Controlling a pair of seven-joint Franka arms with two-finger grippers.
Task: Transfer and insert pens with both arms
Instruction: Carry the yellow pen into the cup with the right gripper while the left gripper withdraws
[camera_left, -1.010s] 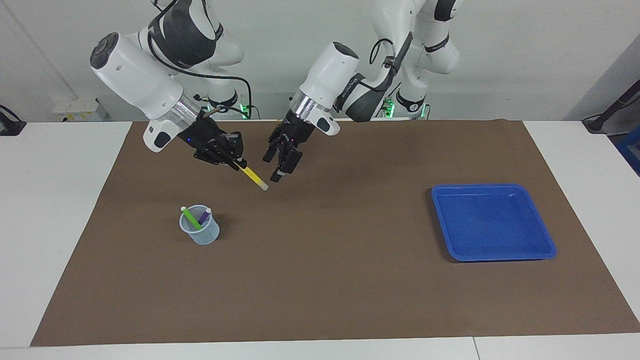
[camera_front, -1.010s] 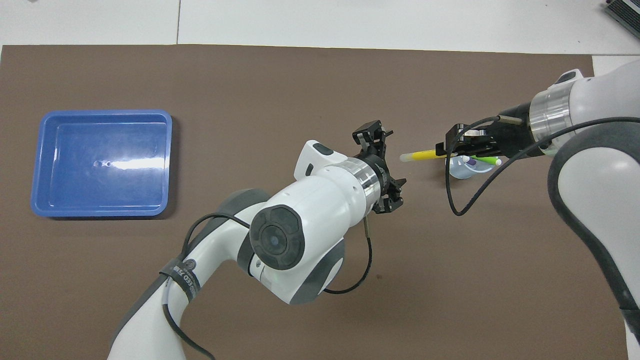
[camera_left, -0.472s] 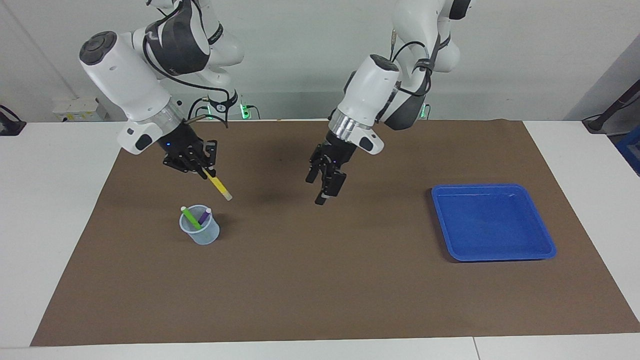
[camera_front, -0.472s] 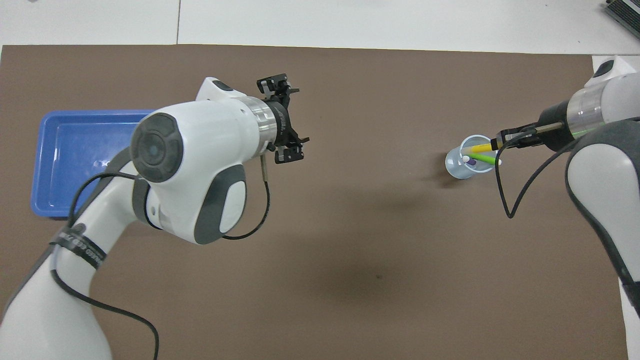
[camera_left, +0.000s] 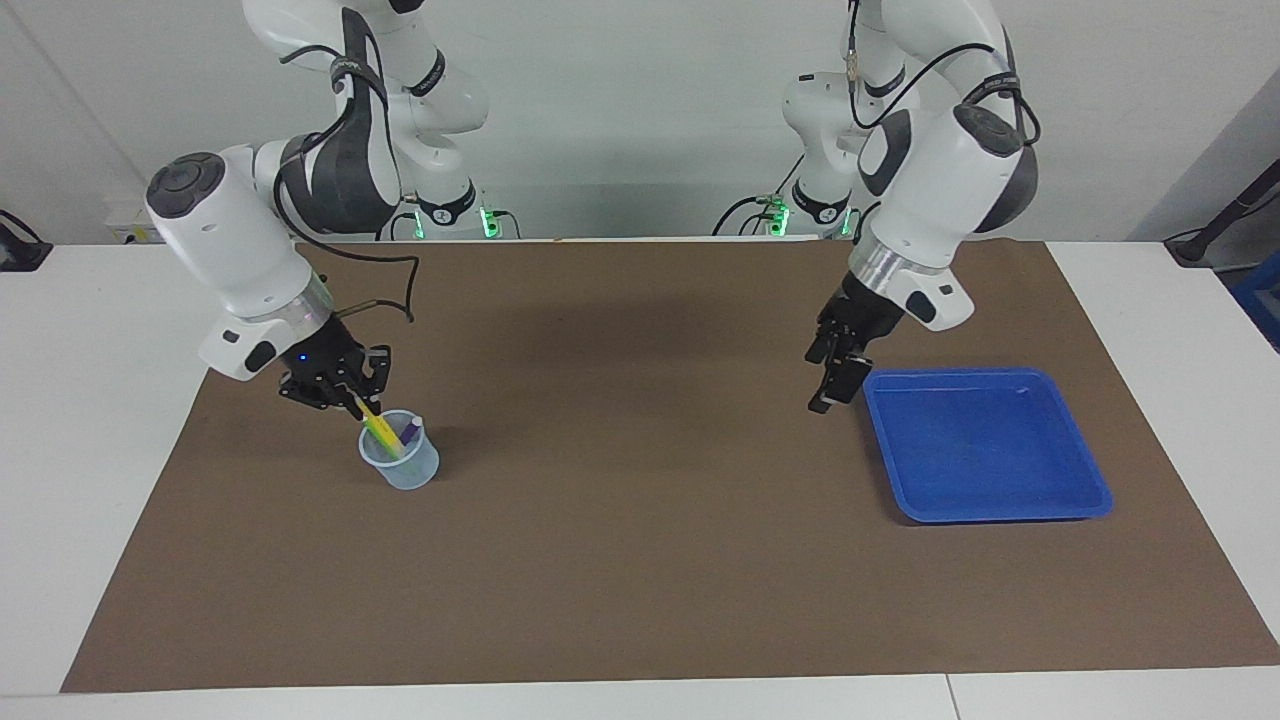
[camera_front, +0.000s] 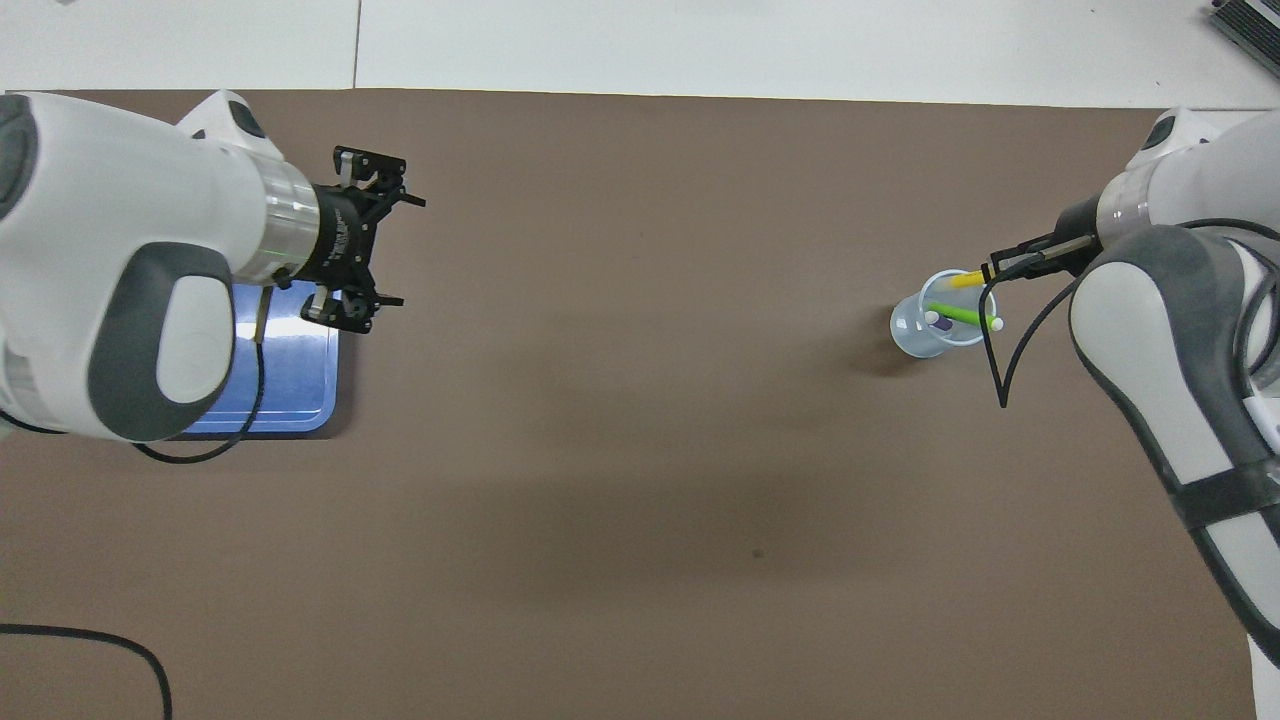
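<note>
Over the cup (camera_left: 400, 466), our right gripper (camera_left: 352, 396) is clamped on the yellow pen (camera_left: 372, 421), its tip inside beside the green pen (camera_front: 958, 316) and purple pen (camera_left: 409, 432). Our left gripper (camera_left: 835, 372), jaws apart, is moving near the tray (camera_left: 985, 505). We judge only release remains.

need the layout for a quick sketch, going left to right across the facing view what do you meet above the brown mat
black right gripper holding the slim yellow pen → clear plastic cup → black left gripper, open → shallow blue plastic tray
</note>
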